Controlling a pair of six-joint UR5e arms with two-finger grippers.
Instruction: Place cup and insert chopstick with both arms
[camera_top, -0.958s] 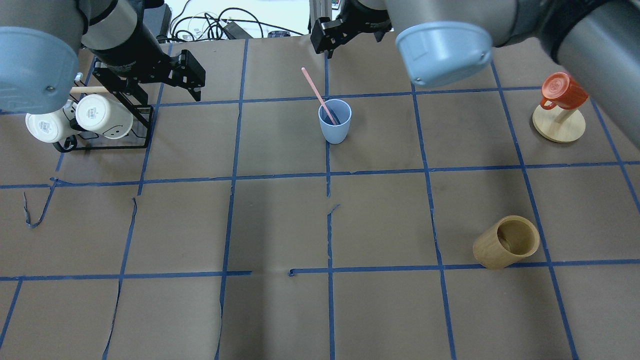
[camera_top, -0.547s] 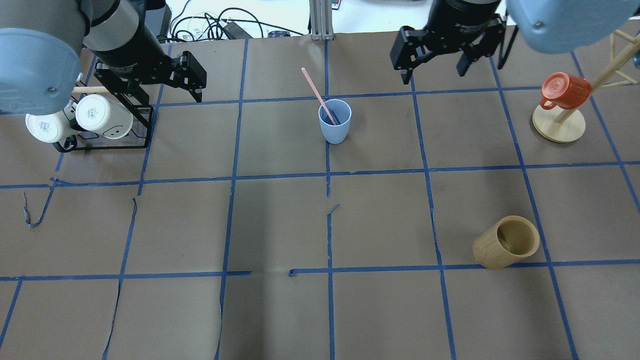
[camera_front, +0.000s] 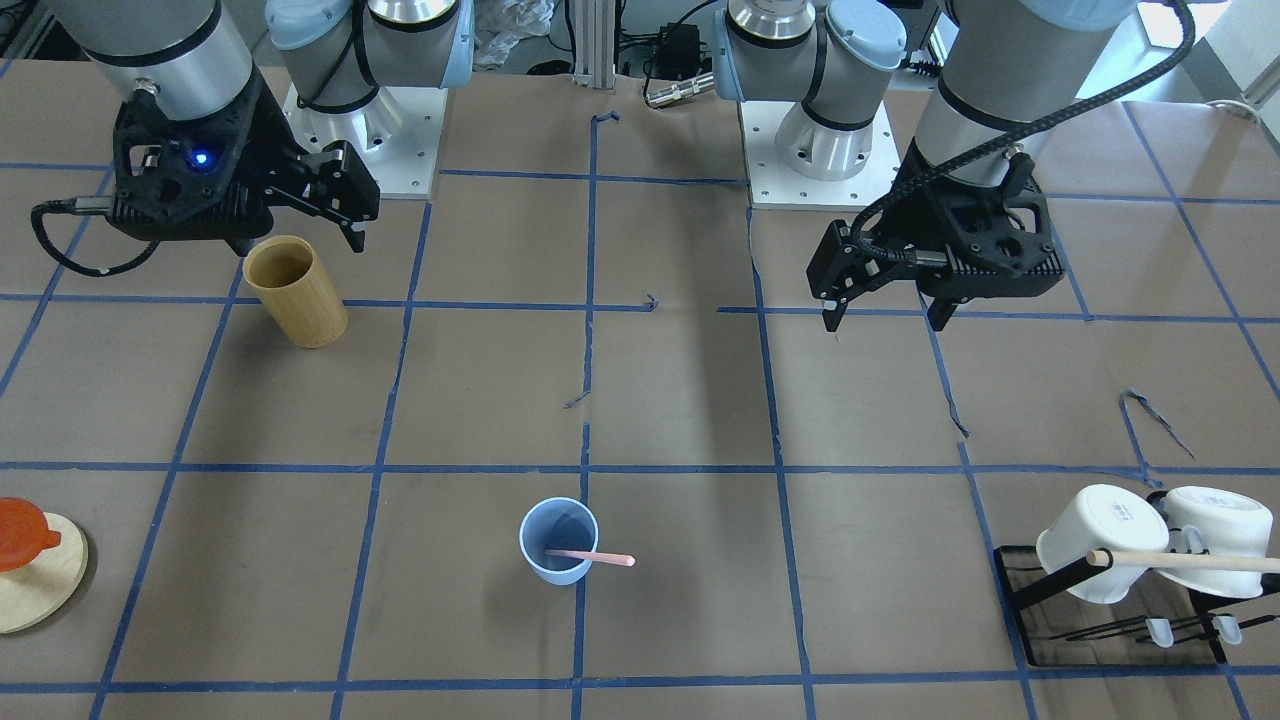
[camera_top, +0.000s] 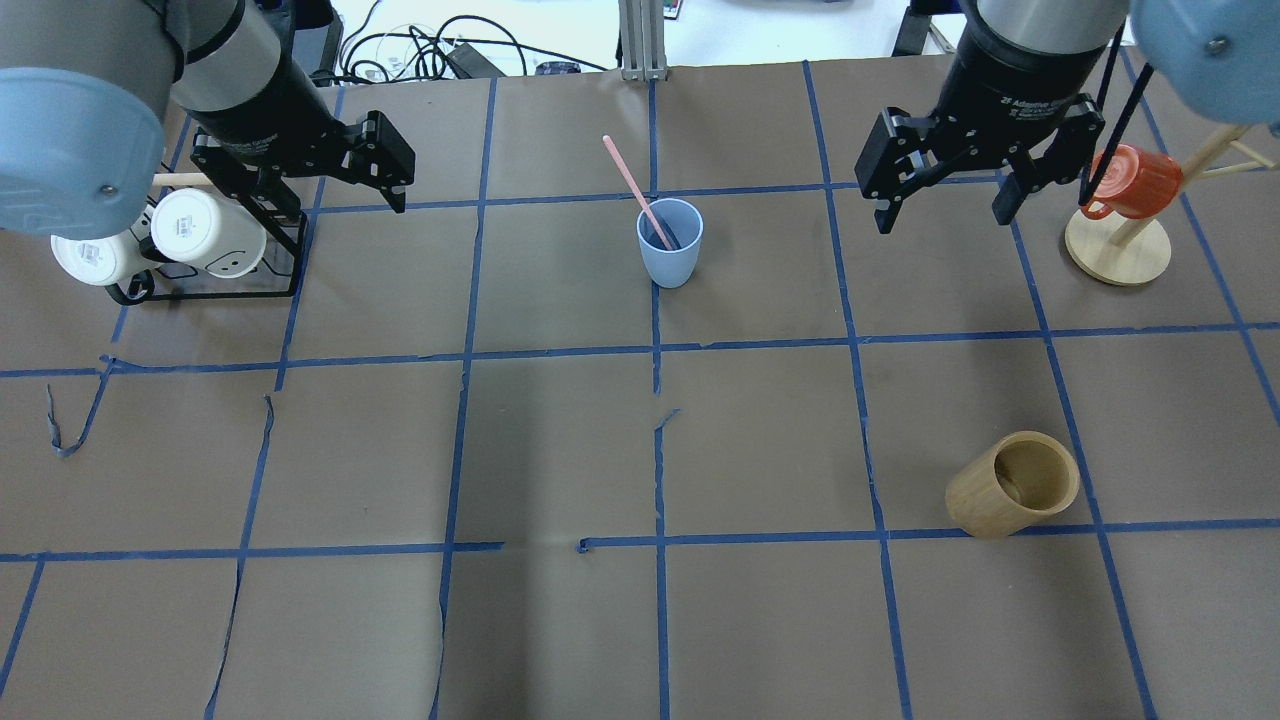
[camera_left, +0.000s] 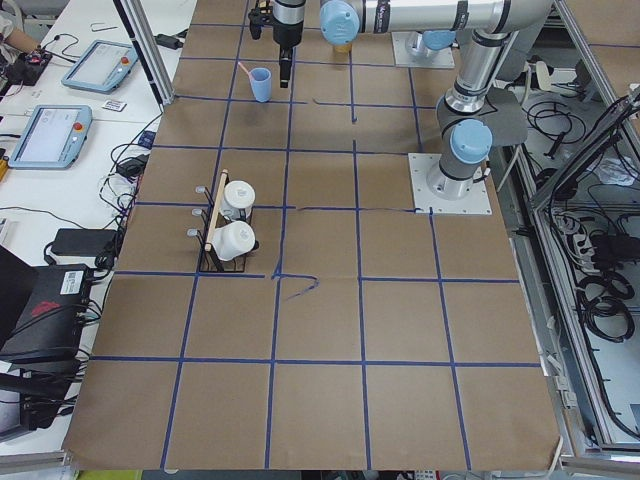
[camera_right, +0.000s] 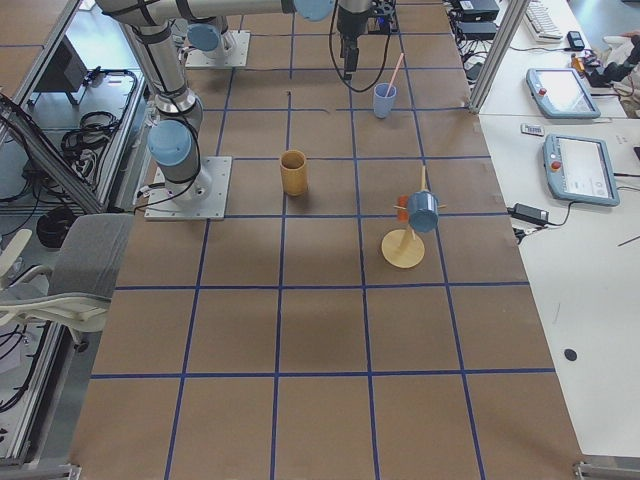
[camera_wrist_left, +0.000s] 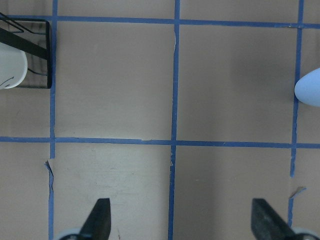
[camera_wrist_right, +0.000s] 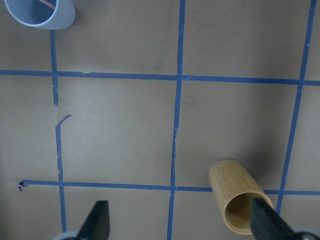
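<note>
The light-blue cup (camera_top: 670, 248) stands upright at the far middle of the table, also in the front-facing view (camera_front: 558, 540). One pale-pink chopstick (camera_top: 630, 185) stands in it, leaning over the rim to the far left. My left gripper (camera_top: 340, 200) is open and empty, above the table left of the cup, beside the mug rack; its wrist view shows the cup's edge (camera_wrist_left: 310, 87) and part of the rack. My right gripper (camera_top: 942, 220) is open and empty, high to the right of the cup. Its wrist view shows the cup (camera_wrist_right: 42, 12) at the top left corner.
A tan bamboo cylinder (camera_top: 1010, 485) stands near right, also in the right wrist view (camera_wrist_right: 237, 197). A black rack with two white mugs (camera_top: 200, 235) is far left. A red mug on a wooden stand (camera_top: 1125, 185) is far right, close to my right gripper.
My right gripper has swung from above the far middle of the table to the right, away from the cup. The left gripper has barely moved. The chopstick stays in the cup.
</note>
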